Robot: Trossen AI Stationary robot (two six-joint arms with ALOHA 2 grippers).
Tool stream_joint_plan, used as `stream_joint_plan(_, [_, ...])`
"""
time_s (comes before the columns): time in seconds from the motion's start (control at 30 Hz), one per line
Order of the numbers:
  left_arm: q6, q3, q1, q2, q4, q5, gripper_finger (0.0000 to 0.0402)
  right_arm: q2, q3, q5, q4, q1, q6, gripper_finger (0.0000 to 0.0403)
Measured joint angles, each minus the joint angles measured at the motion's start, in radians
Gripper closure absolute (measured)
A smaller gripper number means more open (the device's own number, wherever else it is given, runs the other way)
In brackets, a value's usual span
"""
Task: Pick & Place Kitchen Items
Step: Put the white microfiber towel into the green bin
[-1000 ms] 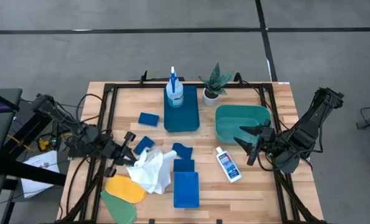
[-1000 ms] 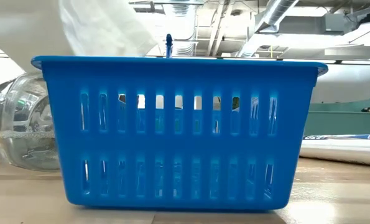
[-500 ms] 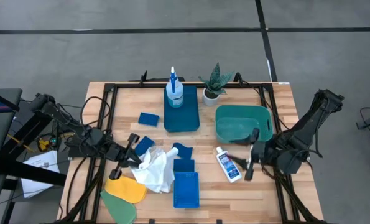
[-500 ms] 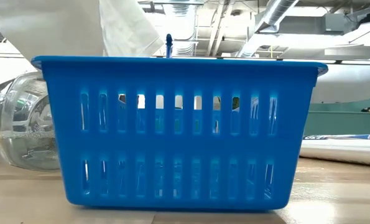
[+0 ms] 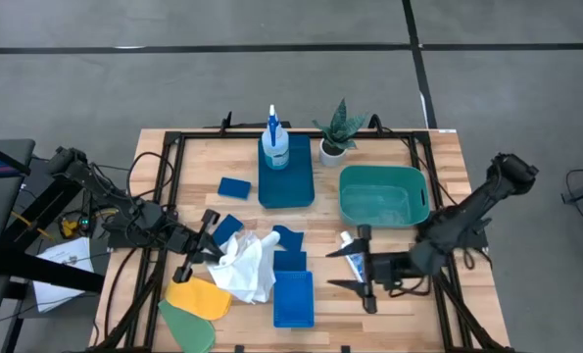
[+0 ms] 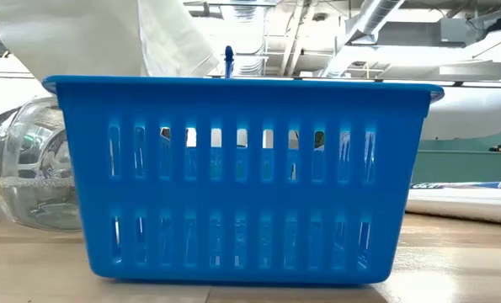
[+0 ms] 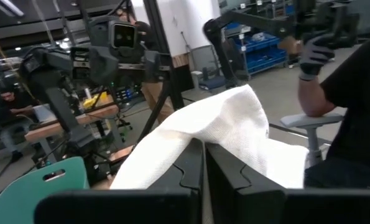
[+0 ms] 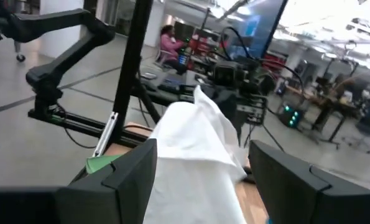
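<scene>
White cloth [image 7: 216, 134]: woven, textured, matt. Basket [image 6: 242, 177]: glossy blue plastic, slotted. Table [image 5: 438, 176]: pale planked wood. Bottle [image 6: 31, 168]: clear plastic.

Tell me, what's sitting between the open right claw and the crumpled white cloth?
In the high view, the blue slotted plastic basket and dark blue square sponges lie between the right gripper and the crumpled white cloth.
</scene>
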Motion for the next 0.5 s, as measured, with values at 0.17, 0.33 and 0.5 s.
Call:
stream_joint_plan(0.17, [0.000, 0.000, 0.000, 0.000, 0.000, -0.060, 0.0400, 0.073, 0.000, -0.026, 0.095, -0.064, -0.044, 0.0157])
stream_joint_plan(0.33, [-0.014, 0.000, 0.000, 0.038, 0.019, -0.091, 0.0401, 0.134, 0.006, -0.196, 0.166, -0.118, -0.060, 0.0157])
stream_joint_plan(0.5, [-0.008, 0.015, 0.009, 0.109, 0.065, -0.149, 0.0401, 0.198, 0.059, -0.266, 0.191, -0.141, -0.063, 0.0157])
